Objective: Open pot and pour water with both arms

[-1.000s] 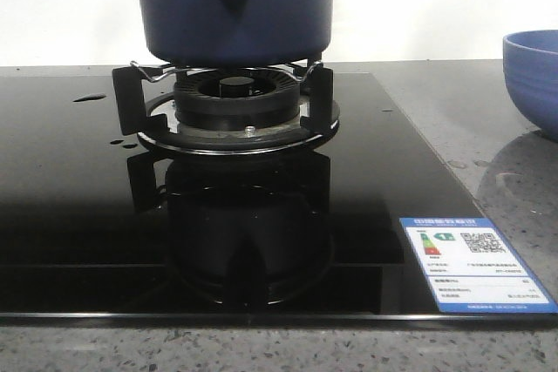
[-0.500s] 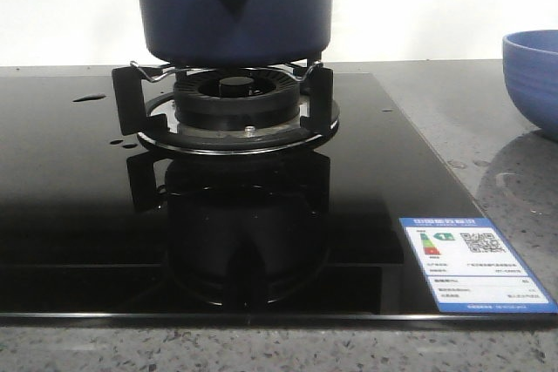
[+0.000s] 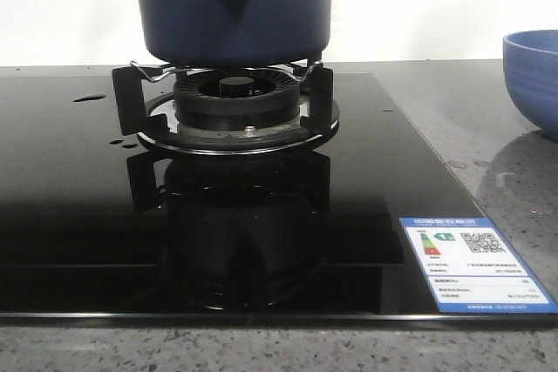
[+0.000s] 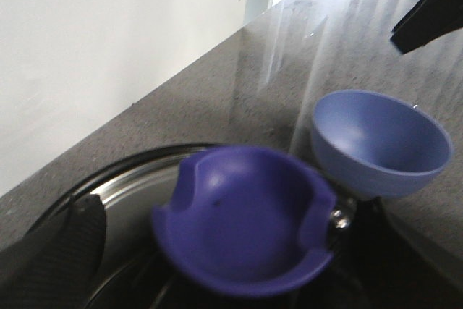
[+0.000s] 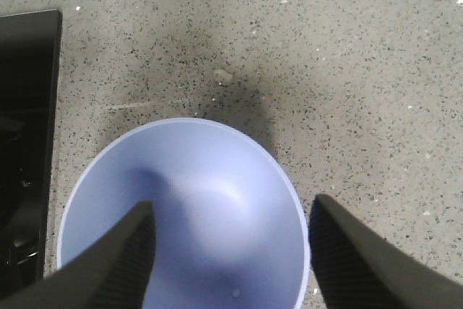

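Observation:
The dark navy pot (image 3: 233,6) stands on the burner's pan support (image 3: 234,106); its top is cut off in the front view. In the left wrist view its glass lid (image 4: 137,193) with a purple-blue knob (image 4: 246,222) fills the foreground, blurred. My left gripper (image 4: 231,287) is at the knob. Both fingers show, and they stand apart from the knob. My right gripper (image 5: 231,251) is open above the light blue bowl (image 5: 188,208). Water shows as drops on the cooktop (image 3: 90,98) and as one drop in the bowl (image 5: 235,292).
The black glass cooktop (image 3: 70,215) carries an energy label (image 3: 475,263) at its front right. The light blue bowl (image 3: 534,76) sits on the speckled grey counter (image 5: 325,70) right of the cooktop. A white wall runs behind.

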